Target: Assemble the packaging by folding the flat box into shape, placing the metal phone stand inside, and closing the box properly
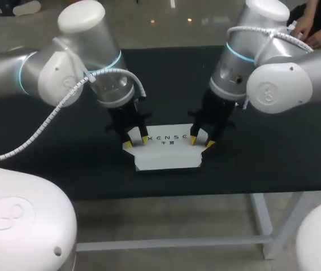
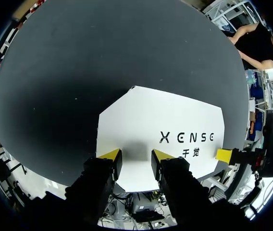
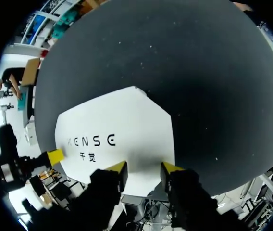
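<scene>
Flat white box point(image 1: 169, 155), smooth card with angled corners, on matte black table point(image 1: 166, 79). Left gripper point(image 1: 136, 141) and right gripper point(image 1: 202, 141) at its opposite ends, fingers apart, holding nothing.

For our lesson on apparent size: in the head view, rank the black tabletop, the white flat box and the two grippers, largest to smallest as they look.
1. black tabletop
2. white flat box
3. left gripper and right gripper: they look alike, so tied.
</scene>
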Available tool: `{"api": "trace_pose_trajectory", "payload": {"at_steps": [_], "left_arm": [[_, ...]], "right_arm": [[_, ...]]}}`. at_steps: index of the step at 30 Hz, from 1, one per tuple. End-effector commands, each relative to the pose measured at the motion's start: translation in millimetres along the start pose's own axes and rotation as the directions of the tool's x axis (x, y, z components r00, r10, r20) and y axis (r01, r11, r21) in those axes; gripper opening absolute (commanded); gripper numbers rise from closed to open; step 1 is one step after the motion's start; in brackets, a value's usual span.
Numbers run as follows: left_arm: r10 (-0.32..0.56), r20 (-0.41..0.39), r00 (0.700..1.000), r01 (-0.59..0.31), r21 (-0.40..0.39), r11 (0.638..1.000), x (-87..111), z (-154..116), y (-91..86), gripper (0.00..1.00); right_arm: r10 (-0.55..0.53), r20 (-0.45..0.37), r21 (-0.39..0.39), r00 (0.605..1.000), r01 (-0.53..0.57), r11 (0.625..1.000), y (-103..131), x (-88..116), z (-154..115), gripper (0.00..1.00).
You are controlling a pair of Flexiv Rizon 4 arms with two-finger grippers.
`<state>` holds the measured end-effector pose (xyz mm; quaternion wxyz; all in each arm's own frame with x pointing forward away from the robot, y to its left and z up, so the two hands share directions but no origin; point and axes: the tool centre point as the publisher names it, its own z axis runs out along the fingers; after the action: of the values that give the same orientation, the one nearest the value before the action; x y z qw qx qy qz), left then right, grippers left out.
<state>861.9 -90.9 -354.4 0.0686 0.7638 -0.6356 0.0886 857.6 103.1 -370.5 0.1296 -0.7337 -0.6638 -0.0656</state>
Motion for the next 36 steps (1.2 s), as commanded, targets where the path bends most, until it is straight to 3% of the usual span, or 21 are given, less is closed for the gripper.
{"api": "trace_pose_trajectory", "payload": {"at_steps": [1,24,31,36], "left_arm": [[-0.001,0.000,1.000,0.001,0.001,1.000,-2.7,0,1.5,0.43],[-0.002,0.055,0.998,0.004,-0.032,0.999,-3.0,12,0.1,0.42],[-0.005,0.071,0.997,0.007,-0.029,1.000,-3.7,13,0.1,0.33],[-0.005,0.071,0.997,0.007,-0.029,1.000,-3.7,13,0.1,0.37]], "right_arm": [[0.002,0.001,-0.008,1.000,-0.002,1.000,0,-1,2,0.48],[0.015,-0.005,-0.012,1.000,-0.015,1.000,2,0,8,0.49],[0.026,-0.027,-0.020,0.999,-0.026,0.999,3,-1,2,0.47],[0.026,-0.027,-0.020,0.999,-0.026,0.999,3,-1,2,0.48]]}}
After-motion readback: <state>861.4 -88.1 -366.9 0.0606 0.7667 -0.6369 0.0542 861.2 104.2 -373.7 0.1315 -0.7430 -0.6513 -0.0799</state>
